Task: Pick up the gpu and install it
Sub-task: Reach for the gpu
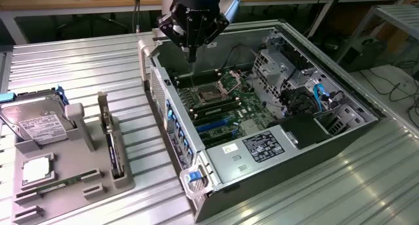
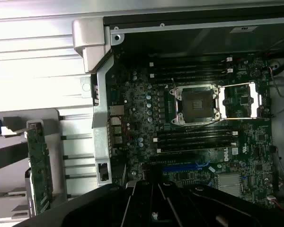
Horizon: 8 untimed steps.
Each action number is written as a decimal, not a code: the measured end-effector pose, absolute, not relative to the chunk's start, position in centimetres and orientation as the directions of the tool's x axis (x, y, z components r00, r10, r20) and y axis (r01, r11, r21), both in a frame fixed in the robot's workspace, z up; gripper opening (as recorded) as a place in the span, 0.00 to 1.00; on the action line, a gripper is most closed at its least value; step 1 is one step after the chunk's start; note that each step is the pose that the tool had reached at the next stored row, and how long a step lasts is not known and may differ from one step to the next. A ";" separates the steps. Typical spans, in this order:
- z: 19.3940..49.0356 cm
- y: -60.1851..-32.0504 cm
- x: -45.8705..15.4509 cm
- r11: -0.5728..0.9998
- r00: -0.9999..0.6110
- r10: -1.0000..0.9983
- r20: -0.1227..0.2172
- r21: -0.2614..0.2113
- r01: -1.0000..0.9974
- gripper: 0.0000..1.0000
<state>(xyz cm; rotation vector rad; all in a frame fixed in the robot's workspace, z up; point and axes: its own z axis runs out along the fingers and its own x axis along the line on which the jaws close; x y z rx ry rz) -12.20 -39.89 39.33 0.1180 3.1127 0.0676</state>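
The case (image 1: 295,178) lies on the table (image 1: 78,63); the tray (image 1: 78,156) at the exterior view's left holds the drive (image 1: 36,124) and the gpu (image 1: 113,151).

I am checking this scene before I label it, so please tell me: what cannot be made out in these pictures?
1. gpu, exterior view: it stands on edge in the gray holder, so its fan face is not seen.
2. Power supply label, exterior view: print too small to read.
3. Motherboard beyond the blue slot, wrist view: covered by the dark body of the gripper.

free: above motherboard (image 1: 216,106) | blocked: drive cage (image 1: 272,63), case wall (image 1: 158,85)
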 end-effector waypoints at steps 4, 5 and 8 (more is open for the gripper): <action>39.3 -39.9 -12.7 0.996 -0.997 0.076 -0.024 0.044 0.075 0.11; 39.3 -39.9 -12.9 0.996 -0.997 0.076 -0.024 0.044 0.075 0.11; 39.3 -39.9 -13.2 0.996 -0.997 0.076 -0.024 0.044 0.075 0.11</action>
